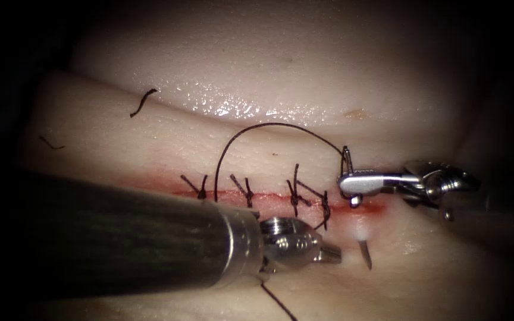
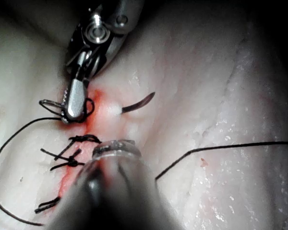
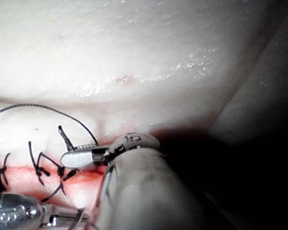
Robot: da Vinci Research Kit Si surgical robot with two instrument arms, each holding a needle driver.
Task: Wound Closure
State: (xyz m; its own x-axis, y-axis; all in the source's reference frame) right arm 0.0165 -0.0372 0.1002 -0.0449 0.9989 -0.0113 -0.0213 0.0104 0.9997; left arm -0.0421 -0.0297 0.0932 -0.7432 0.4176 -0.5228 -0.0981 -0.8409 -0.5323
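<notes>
My right gripper (image 1: 347, 178) pinches the needle (image 1: 366, 254) near its tail above the cut (image 1: 269, 196), so its tip shows below. My left gripper (image 1: 328, 255) waits beside, pressed together, empty.

Dark ribbed shaft (image 1: 120, 238), silver collar, steel wrist (image 1: 290, 238).

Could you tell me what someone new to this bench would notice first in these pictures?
Probably the needle, its tip poking out of the tissue below the cut, its other end gripped in the right tool above the cut's right end. Next, the dark stitches crossing the red cut, and the left tool beside the tip, holding nothing.
</notes>
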